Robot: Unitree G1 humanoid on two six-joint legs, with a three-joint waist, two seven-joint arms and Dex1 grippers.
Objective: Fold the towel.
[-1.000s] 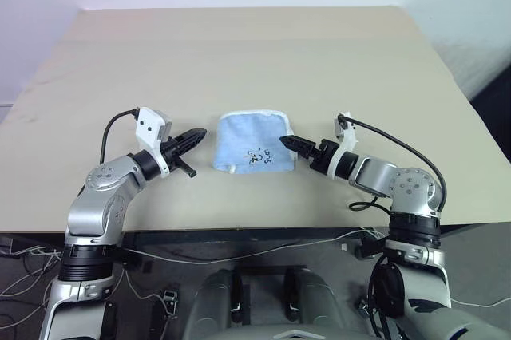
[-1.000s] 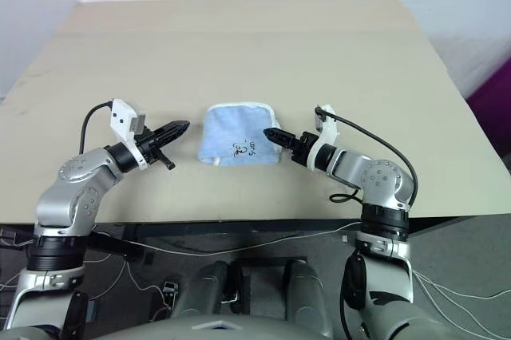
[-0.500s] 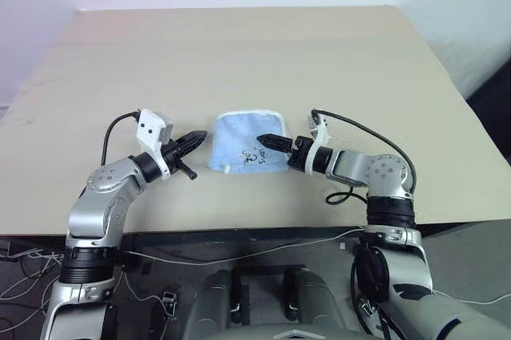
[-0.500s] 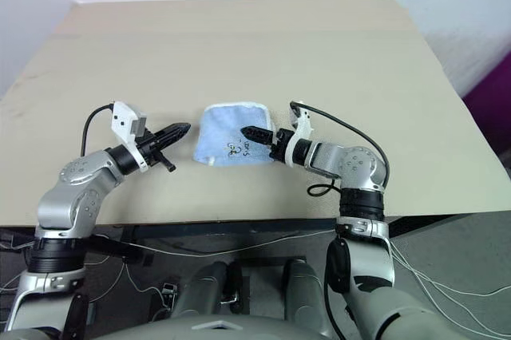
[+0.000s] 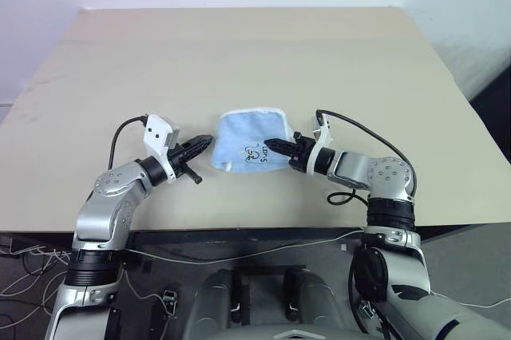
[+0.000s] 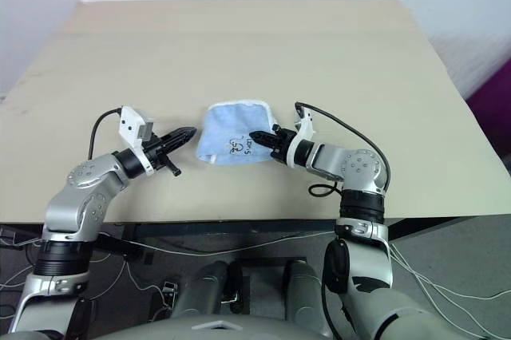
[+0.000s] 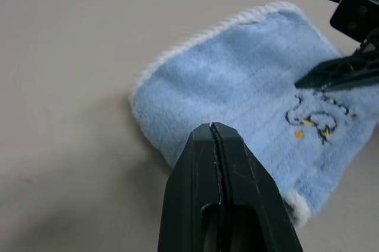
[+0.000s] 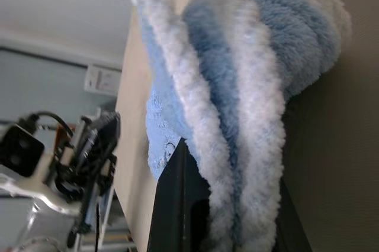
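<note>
- A second ago the right gripper (image 5: 270,146) hung beside the towel (image 5: 249,140) at its right edge; it has since reached in over that edge, its tip near the dark mark (image 5: 254,152).
- The right forearm lies low, pointing left across the towel; its fingers are pinched on the towel's right edge layers.
- The left gripper (image 5: 204,144) points at the towel's left edge, just beside it, fingers pressed together, empty.
- The folded towel lies on the table (image 5: 239,53), between both grippers.
</note>
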